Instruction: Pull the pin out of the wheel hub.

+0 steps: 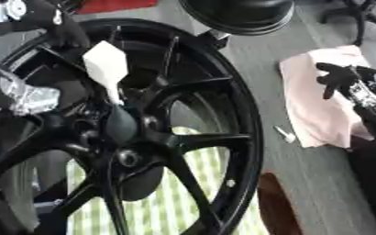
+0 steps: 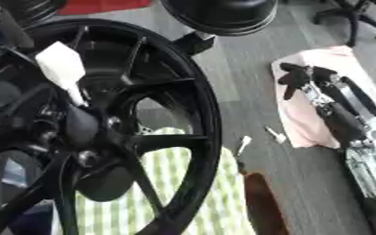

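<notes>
Lying flat and filling the left of both views, a black wheel, spokes meeting at the hub. Sticking out of the hub and rising up and to the left, a white pin with a broad flat head — seemingly not yet pulled. Reaching in from the left edge, the left arm, its hand by the wheel's rim at the upper left; impossible to tell whether those fingers are curled or straight. Resting well apart on the right, over a pink cloth on the grey floor, the right hand, fingers relaxed and holding nothing. Probably best: pinching the pin's flat head, drawing straight along its own line — not sideways — while keeping the wheel steady.
</notes>
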You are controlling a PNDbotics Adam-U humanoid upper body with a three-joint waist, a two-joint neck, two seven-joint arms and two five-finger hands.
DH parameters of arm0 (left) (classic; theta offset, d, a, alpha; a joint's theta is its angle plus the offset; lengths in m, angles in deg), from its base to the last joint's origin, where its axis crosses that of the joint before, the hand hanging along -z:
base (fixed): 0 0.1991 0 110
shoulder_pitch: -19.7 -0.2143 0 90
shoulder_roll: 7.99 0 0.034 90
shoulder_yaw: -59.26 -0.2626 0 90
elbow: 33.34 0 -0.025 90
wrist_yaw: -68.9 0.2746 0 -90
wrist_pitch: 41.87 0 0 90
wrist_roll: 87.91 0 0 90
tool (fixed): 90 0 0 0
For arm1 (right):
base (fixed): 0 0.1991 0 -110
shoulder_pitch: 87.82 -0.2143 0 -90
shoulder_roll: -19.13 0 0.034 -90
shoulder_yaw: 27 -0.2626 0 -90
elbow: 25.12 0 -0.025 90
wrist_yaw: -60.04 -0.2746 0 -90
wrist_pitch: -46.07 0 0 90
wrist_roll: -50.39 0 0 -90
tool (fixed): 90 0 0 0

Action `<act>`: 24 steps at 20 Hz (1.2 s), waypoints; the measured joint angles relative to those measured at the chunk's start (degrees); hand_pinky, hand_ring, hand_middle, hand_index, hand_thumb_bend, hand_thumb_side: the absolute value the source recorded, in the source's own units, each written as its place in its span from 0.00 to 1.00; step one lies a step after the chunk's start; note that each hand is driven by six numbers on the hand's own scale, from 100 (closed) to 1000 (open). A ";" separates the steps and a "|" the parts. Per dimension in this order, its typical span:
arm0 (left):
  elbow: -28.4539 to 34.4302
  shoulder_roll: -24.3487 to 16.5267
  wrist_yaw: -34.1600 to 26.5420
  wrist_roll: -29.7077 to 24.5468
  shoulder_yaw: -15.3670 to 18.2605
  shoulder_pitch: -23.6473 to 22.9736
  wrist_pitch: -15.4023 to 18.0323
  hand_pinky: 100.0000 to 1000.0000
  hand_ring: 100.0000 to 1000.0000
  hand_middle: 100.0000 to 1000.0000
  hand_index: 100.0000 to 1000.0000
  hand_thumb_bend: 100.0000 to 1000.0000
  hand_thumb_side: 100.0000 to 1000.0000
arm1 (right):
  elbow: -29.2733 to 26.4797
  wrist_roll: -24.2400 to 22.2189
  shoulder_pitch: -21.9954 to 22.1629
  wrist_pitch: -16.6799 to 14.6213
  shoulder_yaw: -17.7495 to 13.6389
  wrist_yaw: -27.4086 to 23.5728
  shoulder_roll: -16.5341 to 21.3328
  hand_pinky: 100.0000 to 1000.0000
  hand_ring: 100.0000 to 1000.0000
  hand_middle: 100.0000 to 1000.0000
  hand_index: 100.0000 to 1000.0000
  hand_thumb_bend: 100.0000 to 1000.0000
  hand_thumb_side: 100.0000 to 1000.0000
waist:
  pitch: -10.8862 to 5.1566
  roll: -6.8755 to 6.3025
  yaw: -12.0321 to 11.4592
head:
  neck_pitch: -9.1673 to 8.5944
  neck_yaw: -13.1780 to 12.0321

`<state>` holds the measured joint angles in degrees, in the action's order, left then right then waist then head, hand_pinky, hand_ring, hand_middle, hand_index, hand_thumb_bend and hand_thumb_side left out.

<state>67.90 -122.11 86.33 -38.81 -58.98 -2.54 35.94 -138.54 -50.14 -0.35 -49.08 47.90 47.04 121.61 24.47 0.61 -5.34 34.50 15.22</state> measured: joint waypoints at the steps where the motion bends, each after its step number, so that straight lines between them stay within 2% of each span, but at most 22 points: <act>1: -0.34 0.18 0.13 0.03 0.12 0.20 -0.94 0.85 0.74 0.71 0.84 0.33 0.65 | 0.00 -0.01 0.00 0.12 0.02 0.09 -0.01 0.91 0.96 0.35 0.58 0.00 0.67 | 0.00 -0.04 -0.05 | 0.11 0.00; 5: -0.65 0.91 0.56 0.79 0.21 0.83 -4.77 0.85 0.74 0.71 0.84 0.33 0.65 | 0.00 -0.02 0.01 0.18 0.28 0.26 -0.01 0.91 0.96 0.35 0.58 0.00 0.67 | 0.00 -0.13 -0.08 | 0.17 0.00; 6: -0.53 0.91 0.56 0.91 0.21 0.86 -5.75 0.85 0.75 0.72 0.85 0.39 0.70 | 0.00 -0.02 0.01 0.18 0.29 0.27 -0.01 0.91 0.96 0.35 0.58 0.00 0.67 | 0.00 -0.12 -0.09 | 0.17 0.00; 9: -1.24 1.11 1.32 1.62 0.18 0.87 -8.61 0.86 0.75 0.73 0.85 0.41 0.72 | 0.00 0.04 0.02 0.45 0.29 0.28 -0.01 0.91 0.96 0.35 0.58 0.00 0.67 | 0.00 -0.66 -0.01 | 0.18 -0.01; 18: -4.37 5.62 6.76 0.59 -2.63 2.72 -16.26 0.87 0.77 0.75 0.85 0.46 0.74 | 0.00 0.06 -0.82 1.52 0.35 0.07 0.02 0.91 0.96 0.35 0.58 0.00 0.67 | -0.02 -2.00 0.61 | 0.22 -0.22; 24: -4.09 6.98 9.76 1.31 -4.26 2.96 -18.90 0.86 0.76 0.73 0.83 0.51 0.77 | 0.00 -0.18 -1.00 2.05 0.59 -0.23 0.08 0.91 0.96 0.35 0.58 0.00 0.67 | -0.03 -2.80 0.70 | 0.27 -0.41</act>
<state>63.81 -115.14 96.10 -37.51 -63.23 0.42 17.03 -138.54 -50.33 -1.35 -47.03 48.49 46.81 121.68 24.44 -2.19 -4.65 34.77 14.81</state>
